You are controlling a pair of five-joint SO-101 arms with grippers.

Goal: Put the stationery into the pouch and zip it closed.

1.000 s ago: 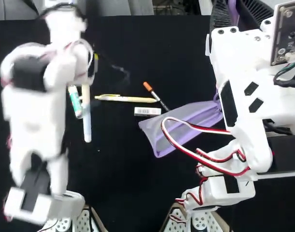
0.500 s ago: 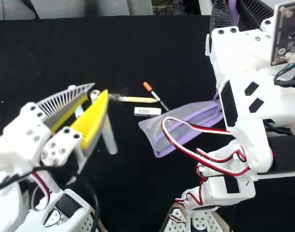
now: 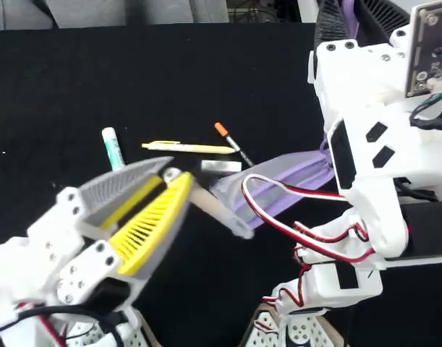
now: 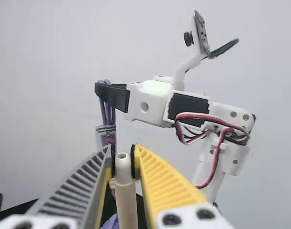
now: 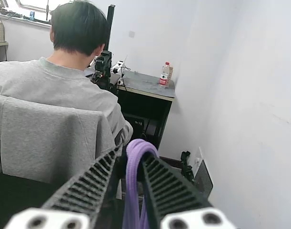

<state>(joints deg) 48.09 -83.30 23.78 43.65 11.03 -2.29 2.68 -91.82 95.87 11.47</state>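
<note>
Two grippers: left gripper (image 3: 173,176) is clamped on cream pen (image 3: 219,211), right gripper (image 5: 134,155) on purple pouch (image 3: 282,181).
Risk: pen may be caught on the slack pouch rim and dropped.

Setting: a small robotics lab in an office-type room. Evidence: the right arm (image 3: 365,94) is bare white plastic with exposed red-and-white wiring (image 3: 278,194), and it works over a table (image 3: 206,72) covered in black cloth. Beyond the right pincer (image 5: 132,155) a dark desk (image 5: 147,88) stands against a plain white wall (image 5: 240,95). On the desk are a bottle (image 5: 165,74) and a black device (image 5: 103,67). Farther off is a window (image 5: 33,5).
</note>
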